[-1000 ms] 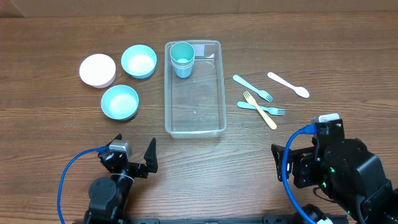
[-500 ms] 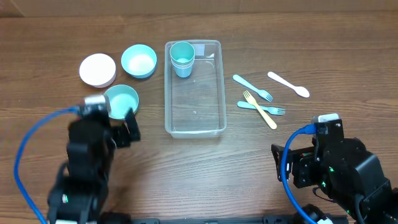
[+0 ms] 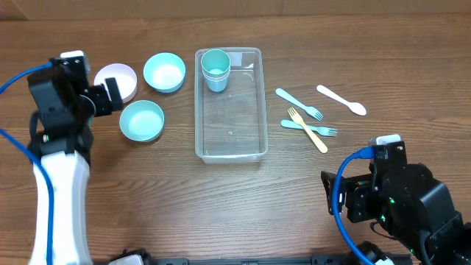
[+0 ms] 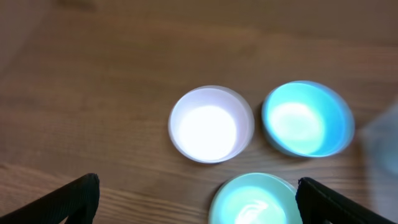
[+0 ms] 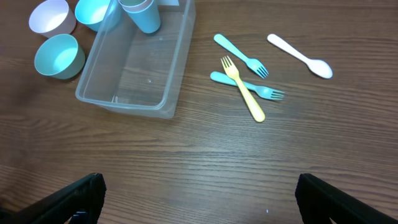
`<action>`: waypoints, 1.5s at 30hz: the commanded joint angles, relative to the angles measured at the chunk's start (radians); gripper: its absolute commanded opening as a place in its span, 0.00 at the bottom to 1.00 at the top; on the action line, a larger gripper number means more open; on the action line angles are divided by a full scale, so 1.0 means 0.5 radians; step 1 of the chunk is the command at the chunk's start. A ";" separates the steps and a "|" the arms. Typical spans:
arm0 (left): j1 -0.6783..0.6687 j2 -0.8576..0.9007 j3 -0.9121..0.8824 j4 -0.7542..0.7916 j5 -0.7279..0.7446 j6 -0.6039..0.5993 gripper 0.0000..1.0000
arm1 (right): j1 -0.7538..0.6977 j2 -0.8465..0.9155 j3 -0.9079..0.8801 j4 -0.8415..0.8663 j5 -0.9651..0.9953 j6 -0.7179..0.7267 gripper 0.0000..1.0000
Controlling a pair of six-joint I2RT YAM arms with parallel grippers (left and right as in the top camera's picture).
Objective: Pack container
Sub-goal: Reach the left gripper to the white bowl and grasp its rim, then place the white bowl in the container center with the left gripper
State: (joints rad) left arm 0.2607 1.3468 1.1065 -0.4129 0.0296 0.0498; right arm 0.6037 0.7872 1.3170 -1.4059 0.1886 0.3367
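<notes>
The clear rectangular container [image 3: 230, 140] stands mid-table with stacked light-blue cups [image 3: 215, 69] in its far end; it also shows in the right wrist view [image 5: 124, 102]. A white bowl [image 3: 118, 79] and two light-blue bowls [image 3: 164, 72] [image 3: 141, 121] sit left of it. My left gripper [image 3: 110, 96] is open and empty, raised beside the white bowl [image 4: 211, 123], with the near blue bowl [image 4: 255, 200] between its fingers in the wrist view. My right gripper [image 3: 327, 193] is open and empty at the front right.
Two light-blue forks [image 3: 298, 103] [image 3: 309, 128], a yellow fork [image 3: 307, 129] and a white spoon [image 3: 341, 100] lie right of the container. They also show in the right wrist view, the yellow fork [image 5: 242, 89] crossing a blue one.
My left arm has swung up from the front of the table to the far left, beside the white bowl. The right arm and all objects have not moved.
</notes>
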 commanded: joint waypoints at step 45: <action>-0.259 1.221 2.036 -1.222 0.256 -0.004 0.04 | 0.002 -0.009 0.002 0.011 0.026 0.009 1.00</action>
State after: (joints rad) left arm 0.2516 2.0499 2.0911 -1.0000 0.1074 -0.0105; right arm 0.6037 0.7872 1.3163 -1.4059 0.1894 0.3367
